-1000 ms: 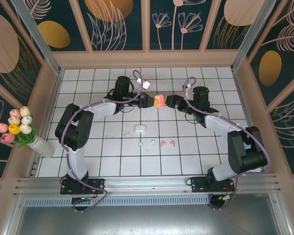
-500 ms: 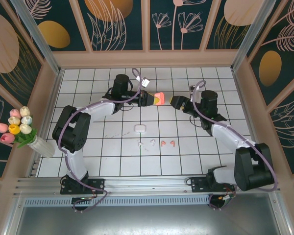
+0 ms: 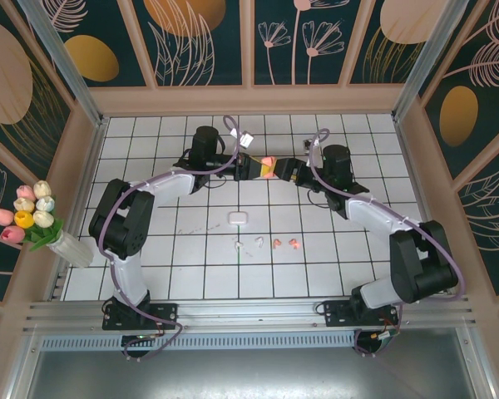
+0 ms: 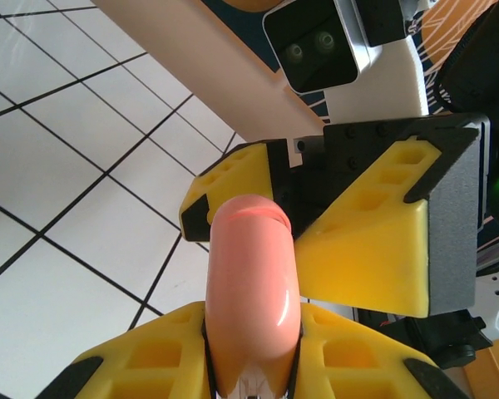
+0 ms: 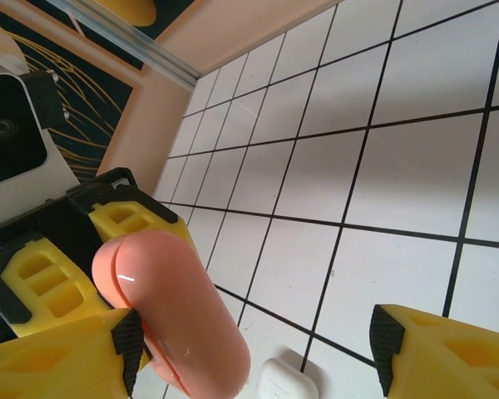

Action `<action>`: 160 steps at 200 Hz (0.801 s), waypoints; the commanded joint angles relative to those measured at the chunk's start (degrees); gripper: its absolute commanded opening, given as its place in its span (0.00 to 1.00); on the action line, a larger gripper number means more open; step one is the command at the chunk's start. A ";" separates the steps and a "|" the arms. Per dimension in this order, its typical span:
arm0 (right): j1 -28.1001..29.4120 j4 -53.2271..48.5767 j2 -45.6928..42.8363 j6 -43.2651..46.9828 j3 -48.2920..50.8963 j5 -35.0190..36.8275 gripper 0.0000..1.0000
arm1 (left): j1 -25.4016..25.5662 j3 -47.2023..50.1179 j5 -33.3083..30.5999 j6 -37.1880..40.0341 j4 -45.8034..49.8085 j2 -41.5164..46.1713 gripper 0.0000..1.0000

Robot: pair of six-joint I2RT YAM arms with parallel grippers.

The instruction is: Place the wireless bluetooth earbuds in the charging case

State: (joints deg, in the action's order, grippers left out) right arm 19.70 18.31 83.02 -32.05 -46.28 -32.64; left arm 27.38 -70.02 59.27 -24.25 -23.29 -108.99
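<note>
The left gripper (image 3: 251,166) is clamped on 1 end of the pink charging case (image 3: 269,166) and holds it in the air above the far tiles. The right gripper (image 3: 287,170) is open, with its fingers on either side of the case's free end. In the right wrist view the case lies against 1 pad, and the other finger is well apart.

The risk is an off-centre squeeze. Closing from here would likely push the glossy, rounded shell sideways, twisting it in the left grip or popping it out onto the tiles.

Below, the white case (image 3: 238,218), 2 white earbuds (image 3: 238,245) and 2 pink earbuds (image 3: 277,243) lie on the table.

0.5 s earlier the right gripper was clear of the pink case. It has since moved in around it. The left arm and the things on the table have not shifted.
</note>
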 commanded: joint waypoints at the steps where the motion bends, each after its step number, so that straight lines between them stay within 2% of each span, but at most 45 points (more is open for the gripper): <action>1: -1.84 1.04 1.40 0.31 -0.52 2.23 0.72 | 0.49 0.50 2.52 -0.11 -1.75 2.44 0.05; 53: -3.42 1.71 -0.84 -0.49 1.81 0.61 0.70 | 0.51 0.50 2.53 -0.18 -2.01 2.53 0.05; 103: -3.21 4.32 -6.35 -1.17 5.00 -4.36 0.69 | 0.53 0.32 2.79 -1.40 -3.70 1.84 0.04; 160: -2.61 10.12 -4.43 -4.42 6.78 -6.16 0.62 | 0.66 0.54 3.22 -3.71 -6.46 2.10 0.03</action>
State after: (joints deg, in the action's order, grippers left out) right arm 16.51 22.70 77.43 -34.39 -40.32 -36.64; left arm 27.57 -69.71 60.88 -26.22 -25.89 -108.36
